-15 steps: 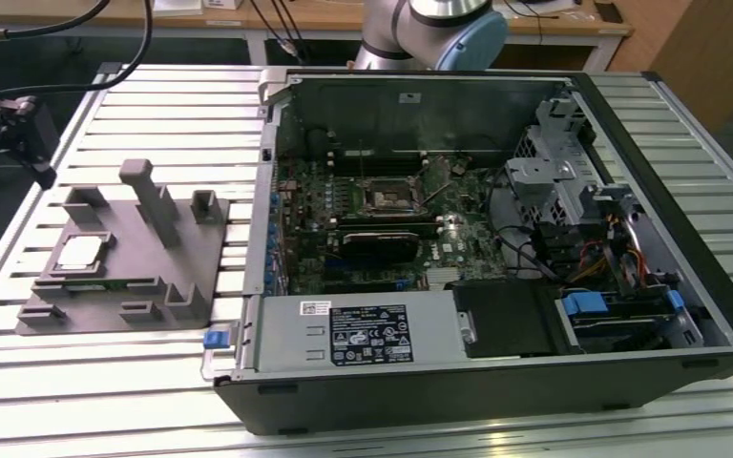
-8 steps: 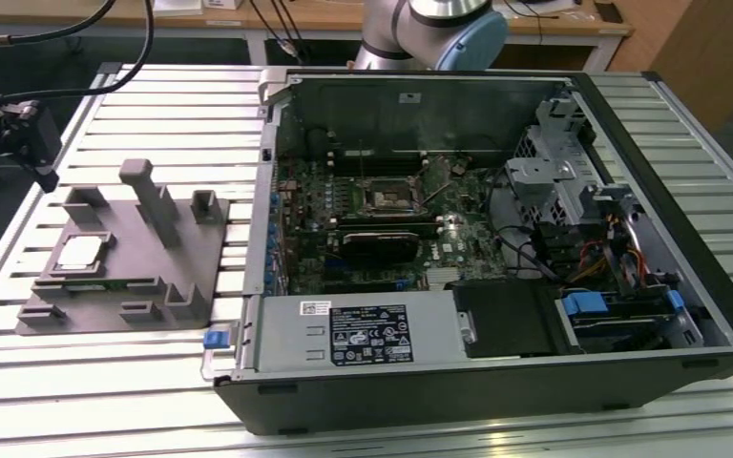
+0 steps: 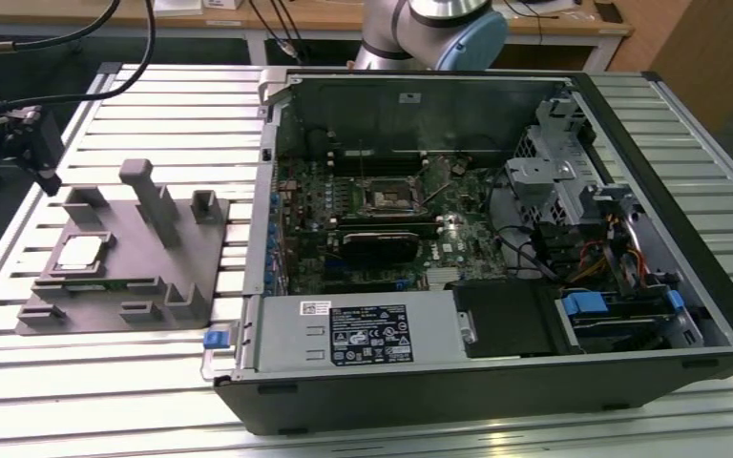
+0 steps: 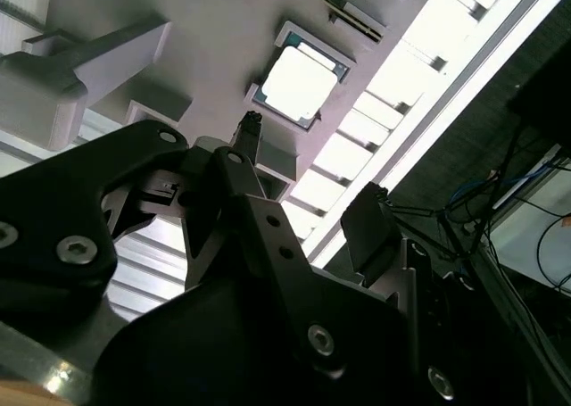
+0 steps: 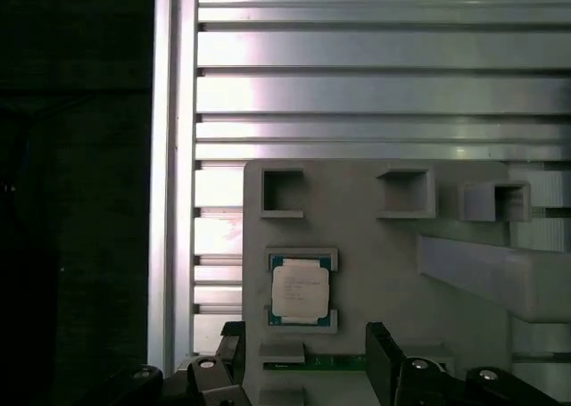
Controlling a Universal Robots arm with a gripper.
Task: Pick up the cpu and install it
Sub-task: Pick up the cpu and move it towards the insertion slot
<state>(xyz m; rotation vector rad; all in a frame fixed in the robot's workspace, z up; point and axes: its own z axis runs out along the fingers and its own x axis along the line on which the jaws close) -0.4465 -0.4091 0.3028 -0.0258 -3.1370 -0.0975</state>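
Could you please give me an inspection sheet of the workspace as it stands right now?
Surface: slatted metal table bearing a grey fixture block and an open computer case.
Job's things: cpu seated in the grey fixture block, not gripped; motherboard socket inside the case.
Clutter: nothing seen.
Grippers: gripper open, near the cpu, apart from it.
Cables: black cables over the table's far corner; coloured wires inside the case.
Surroundings: wooden bench behind the table.

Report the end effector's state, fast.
End effector: open, holding nothing. The small flat square silver-topped cpu lies in the grey plastic fixture block.
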